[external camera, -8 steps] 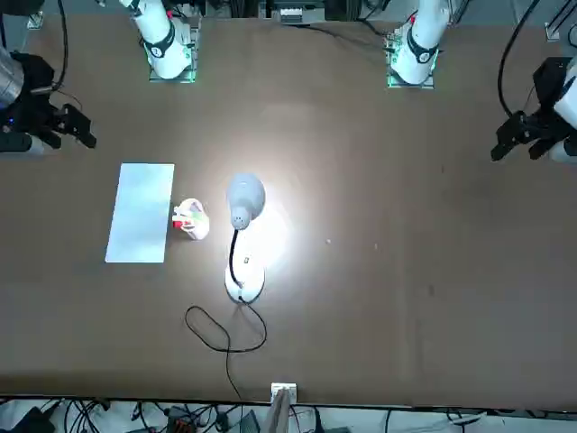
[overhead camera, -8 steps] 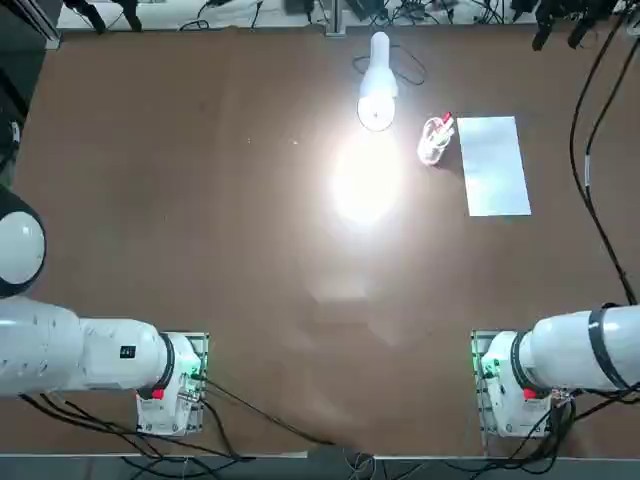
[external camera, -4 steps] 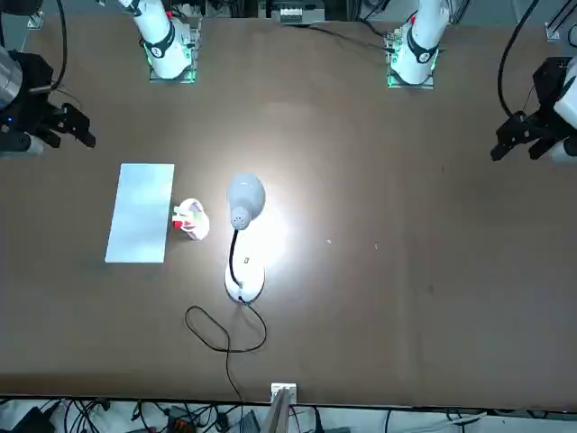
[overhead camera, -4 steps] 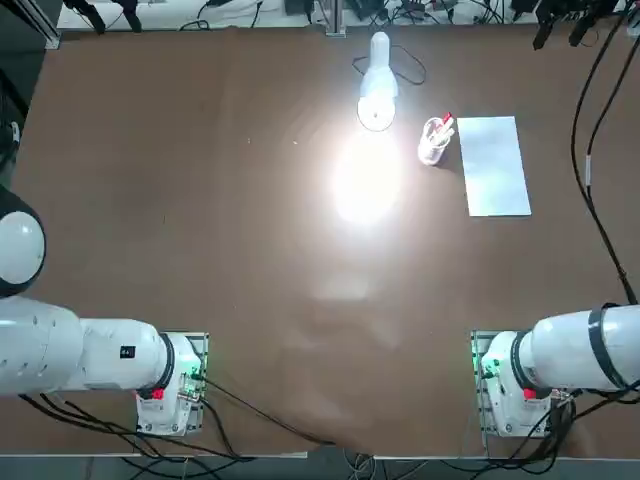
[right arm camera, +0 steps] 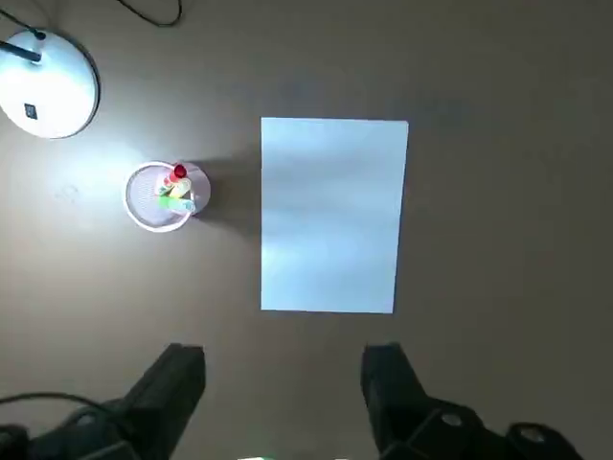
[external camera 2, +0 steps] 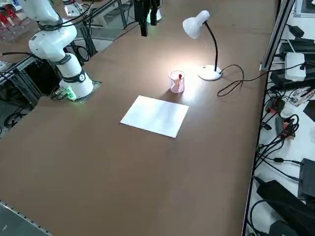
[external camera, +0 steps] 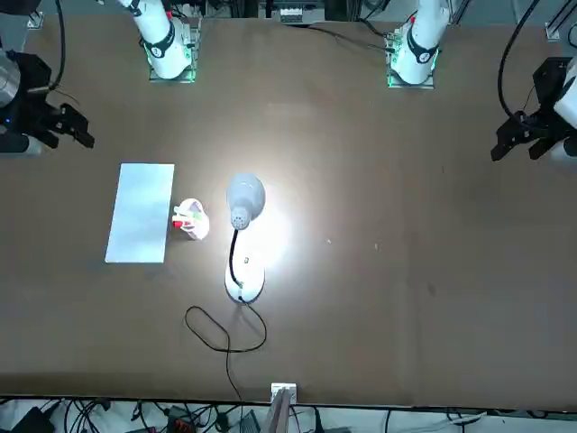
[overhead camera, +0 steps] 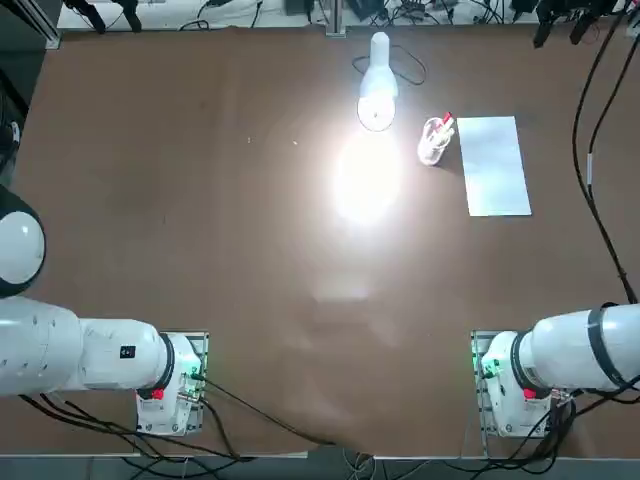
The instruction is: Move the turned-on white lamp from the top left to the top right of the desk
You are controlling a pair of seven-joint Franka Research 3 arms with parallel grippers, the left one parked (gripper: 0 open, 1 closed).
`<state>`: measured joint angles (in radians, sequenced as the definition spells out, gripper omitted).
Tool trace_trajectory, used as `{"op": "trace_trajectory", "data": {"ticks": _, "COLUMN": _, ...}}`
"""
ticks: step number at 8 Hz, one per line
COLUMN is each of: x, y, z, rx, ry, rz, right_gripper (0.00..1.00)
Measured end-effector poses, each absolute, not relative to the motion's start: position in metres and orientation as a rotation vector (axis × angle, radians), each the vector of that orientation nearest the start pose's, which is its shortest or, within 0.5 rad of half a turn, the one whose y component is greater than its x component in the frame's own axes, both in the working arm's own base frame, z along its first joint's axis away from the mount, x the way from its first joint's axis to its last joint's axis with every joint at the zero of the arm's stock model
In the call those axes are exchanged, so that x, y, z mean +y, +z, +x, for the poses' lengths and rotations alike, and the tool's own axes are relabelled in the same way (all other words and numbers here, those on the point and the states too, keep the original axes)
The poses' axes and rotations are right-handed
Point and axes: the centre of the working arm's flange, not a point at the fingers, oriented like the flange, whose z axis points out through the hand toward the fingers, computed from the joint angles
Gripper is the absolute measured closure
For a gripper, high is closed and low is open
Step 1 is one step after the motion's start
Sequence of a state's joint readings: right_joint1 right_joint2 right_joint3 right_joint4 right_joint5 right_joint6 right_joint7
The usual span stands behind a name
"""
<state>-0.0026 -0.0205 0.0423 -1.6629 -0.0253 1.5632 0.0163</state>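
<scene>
The lit white lamp (overhead camera: pixel 377 98) stands near the desk's (overhead camera: pixel 200 200) far edge, about midway across. Its head (external camera: pixel 244 198) throws a bright patch on the brown top. Its disc base (external camera 2: pixel 210 73) (right arm camera: pixel 48 86) trails a thin black cord (external camera: pixel 221 329). My right gripper (right arm camera: pixel 283 383) hangs high over the desk, above the near end of a white paper sheet, well off the lamp. It is open with nothing between its fingers (right arm camera: pixel 177 379). The same gripper shows at the edges of the other views (external camera: pixel 77 135) (external camera 2: pixel 144 27) (overhead camera: pixel 555 20).
A clear pen cup (overhead camera: pixel 434 140) (right arm camera: pixel 166 196) holding a few pens stands just right of the lamp. Beside it lies the white paper sheet (overhead camera: pixel 493 165) (right arm camera: pixel 332 216). Cables and gear crowd the strip beyond the desk's far edge (external camera 2: pixel 285 113).
</scene>
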Motion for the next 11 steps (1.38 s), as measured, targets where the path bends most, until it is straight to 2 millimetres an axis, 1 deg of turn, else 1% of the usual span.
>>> {"op": "trace_trajectory", "data": {"ticks": 1, "x": 0.034, "y": 0.583, "z": 0.547, "rx": -0.084, "ry": 0.149, "rz": -3.168, "right_gripper": 0.00}}
{"op": "trace_trajectory", "data": {"ticks": 2, "x": 0.063, "y": 0.575, "z": 0.549, "rx": -0.169, "ry": 0.170, "rz": -3.168, "right_gripper": 0.00}}
{"op": "trace_trajectory", "data": {"ticks": 3, "x": 0.102, "y": 0.571, "z": 0.546, "rx": -0.277, "ry": 0.178, "rz": -3.164, "right_gripper": 0.00}}
{"op": "trace_trajectory", "data": {"ticks": 4, "x": 0.140, "y": 0.573, "z": 0.538, "rx": -0.375, "ry": 0.179, "rz": -3.153, "right_gripper": 0.00}}
{"op": "trace_trajectory", "data": {"ticks": 5, "x": 0.177, "y": 0.577, "z": 0.527, "rx": -0.424, "ry": 0.171, "rz": -3.136, "right_gripper": 0.00}}
{"op": "trace_trajectory", "data": {"ticks": 6, "x": 0.216, "y": 0.582, "z": 0.516, "rx": -0.402, "ry": 0.121, "rz": -3.131, "right_gripper": 0.00}}
{"op": "trace_trajectory", "data": {"ticks": 8, "x": 0.300, "y": 0.595, "z": 0.494, "rx": -0.262, "ry": -0.112, "rz": -3.091, "right_gripper": 0.01}}
{"op": "trace_trajectory", "data": {"ticks": 9, "x": 0.332, "y": 0.598, "z": 0.485, "rx": -0.191, "ry": -0.219, "rz": -3.063, "right_gripper": 0.02}}
{"op": "trace_trajectory", "data": {"ticks": 10, "x": 0.355, "y": 0.594, "z": 0.479, "rx": -0.132, "ry": -0.312, "rz": -3.072, "right_gripper": 0.02}}
{"op": "trace_trajectory", "data": {"ticks": 11, "x": 0.373, "y": 0.586, "z": 0.476, "rx": -0.083, "ry": -0.396, "rz": -3.110, "right_gripper": 0.02}}
